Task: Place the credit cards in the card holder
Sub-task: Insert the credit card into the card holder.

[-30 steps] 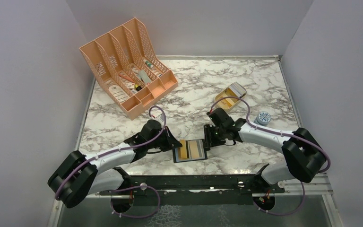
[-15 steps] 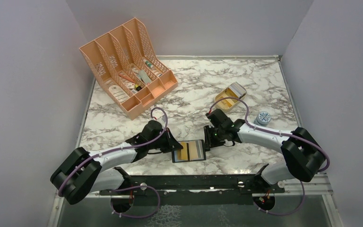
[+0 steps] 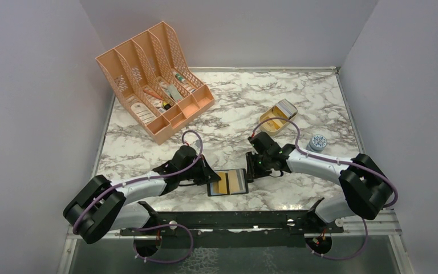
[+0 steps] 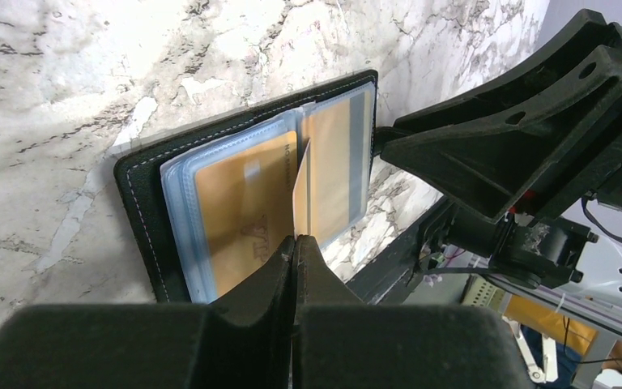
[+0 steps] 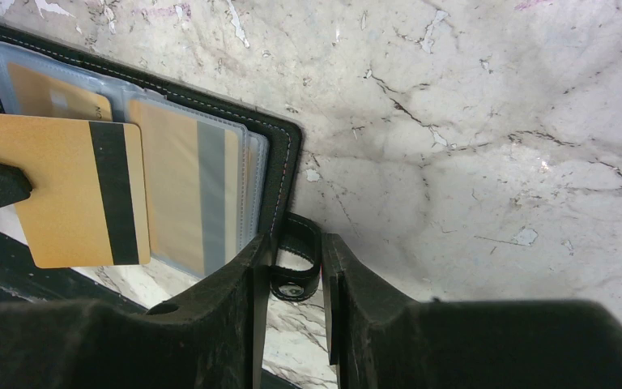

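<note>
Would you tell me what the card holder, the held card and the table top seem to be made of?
The card holder: matte black leather or imitation, stitched edge, with clear plastic sleeves. The card: thin stiff plastic, tan-gold, black stripe. The table: marble-look top, grey veins on white; real stone or printed laminate, I cannot tell.

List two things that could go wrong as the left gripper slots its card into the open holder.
The held card hangs over sleeves already showing cards, so it may catch a sleeve edge or buckle in the left gripper. The right gripper only straddles the snap tab of the card holder, which might slide.
</note>
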